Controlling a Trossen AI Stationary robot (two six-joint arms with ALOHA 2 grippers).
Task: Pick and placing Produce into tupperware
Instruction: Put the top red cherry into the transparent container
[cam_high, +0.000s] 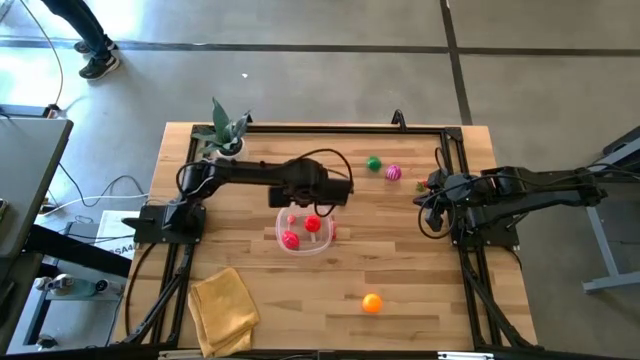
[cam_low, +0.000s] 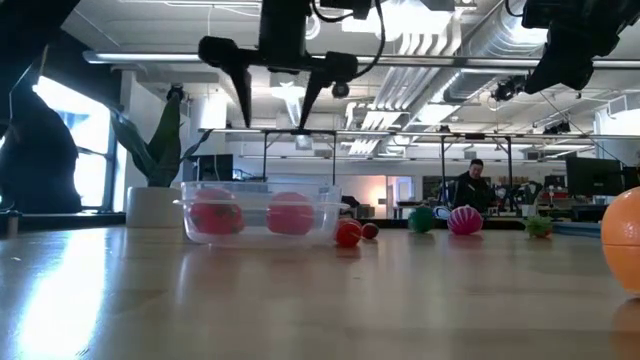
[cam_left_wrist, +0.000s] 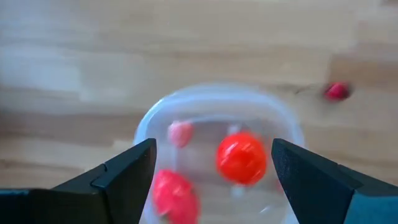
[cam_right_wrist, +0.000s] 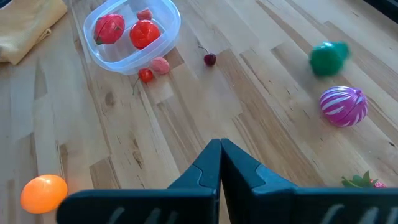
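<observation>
The clear round tub (cam_high: 303, 232) sits mid-table with red produce inside: a round red piece (cam_left_wrist: 241, 157), a second red piece (cam_left_wrist: 174, 190) and a small pinkish one (cam_left_wrist: 180, 132). My left gripper (cam_low: 276, 100) hangs open above the tub (cam_low: 262, 213), empty and clear of its rim. My right gripper (cam_right_wrist: 219, 150) is shut and empty, waiting raised over the table's right side (cam_high: 432, 195). Loose on the wood lie a green piece (cam_high: 373, 163), a striped magenta piece (cam_high: 393, 173), an orange ball (cam_high: 372, 302), a cherry (cam_right_wrist: 210, 59), and two small red and pink bits (cam_right_wrist: 152, 70) against the tub's wall.
A folded yellow cloth (cam_high: 225, 310) lies at the near left. A potted plant (cam_high: 225, 135) stands at the far left corner. A black frame rail (cam_high: 330, 127) runs along the far edge. Bare wood lies between the tub and the orange ball.
</observation>
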